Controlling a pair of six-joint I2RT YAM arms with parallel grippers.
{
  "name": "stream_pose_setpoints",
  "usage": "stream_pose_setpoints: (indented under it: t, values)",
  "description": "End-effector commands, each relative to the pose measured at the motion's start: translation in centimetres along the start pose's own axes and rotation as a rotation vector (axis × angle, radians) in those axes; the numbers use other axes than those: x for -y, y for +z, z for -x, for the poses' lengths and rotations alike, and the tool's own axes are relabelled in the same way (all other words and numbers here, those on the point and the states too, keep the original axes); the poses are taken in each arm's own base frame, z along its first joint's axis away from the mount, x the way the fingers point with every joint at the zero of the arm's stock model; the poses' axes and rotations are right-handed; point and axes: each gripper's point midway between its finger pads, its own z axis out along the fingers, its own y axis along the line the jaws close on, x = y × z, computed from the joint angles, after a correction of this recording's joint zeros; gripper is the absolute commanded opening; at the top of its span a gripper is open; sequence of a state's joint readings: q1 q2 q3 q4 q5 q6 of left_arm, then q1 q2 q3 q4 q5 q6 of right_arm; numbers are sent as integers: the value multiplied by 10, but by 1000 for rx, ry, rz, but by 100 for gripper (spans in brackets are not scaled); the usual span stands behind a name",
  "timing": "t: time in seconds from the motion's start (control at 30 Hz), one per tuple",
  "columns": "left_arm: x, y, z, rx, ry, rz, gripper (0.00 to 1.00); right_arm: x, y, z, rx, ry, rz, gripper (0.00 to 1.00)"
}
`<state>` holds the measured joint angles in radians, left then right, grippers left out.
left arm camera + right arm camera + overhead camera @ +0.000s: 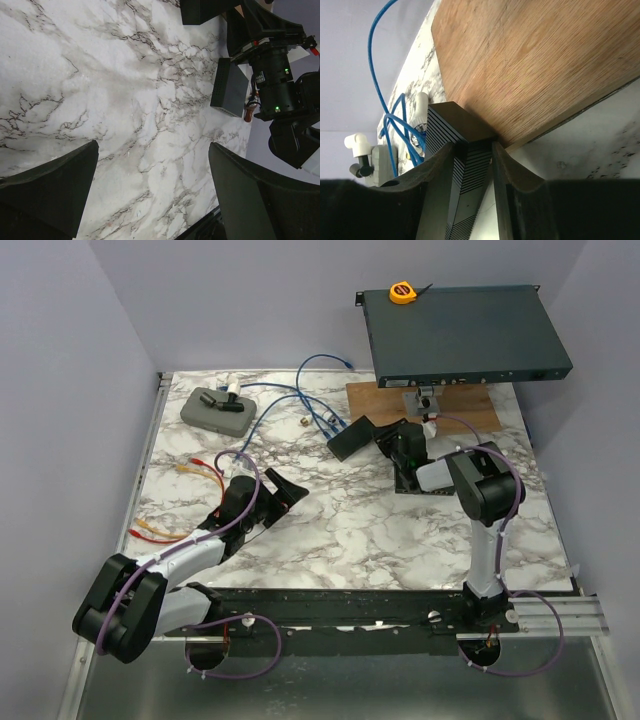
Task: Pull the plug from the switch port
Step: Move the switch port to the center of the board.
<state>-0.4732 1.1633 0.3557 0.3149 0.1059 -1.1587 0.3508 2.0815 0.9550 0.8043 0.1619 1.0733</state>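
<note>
The right gripper is clamped on a black ribbed block beside the wooden board; the left gripper is spread wide apart above the marble surface.

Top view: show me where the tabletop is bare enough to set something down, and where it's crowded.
Widest bare marble lies between the left gripper and the right arm; a smaller patch sits right of that arm, below the wooden board. Crowded: blue cables, grey case, black block.
</note>
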Motion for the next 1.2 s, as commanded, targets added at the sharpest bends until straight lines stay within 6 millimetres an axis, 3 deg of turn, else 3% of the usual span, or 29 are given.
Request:
stream_pose_setpoints:
  t: [0.0,0.27,0.6,0.7,0.97,1.17]
  values:
    - [8,-2,-3,-13,-13,-46,90,-1,-3,-32,-115,-25,-1,37]
    - [8,-2,-7,-21,-21,-57,89,-19,-22,-78,-221,-85,20,34]
    - [1,-7,-7,-6,-22,-49,89,-19,-74,-132,-320,-114,22,33]
    - [-3,-11,-7,7,-21,-40,89,-26,-87,-133,-313,-157,47,33]
    - [-8,-25,-1,65,-17,-39,89,-86,-99,-117,-223,-425,188,41]
    - [-13,-28,-4,63,-19,-35,89,-108,-71,-126,-166,-654,213,44]
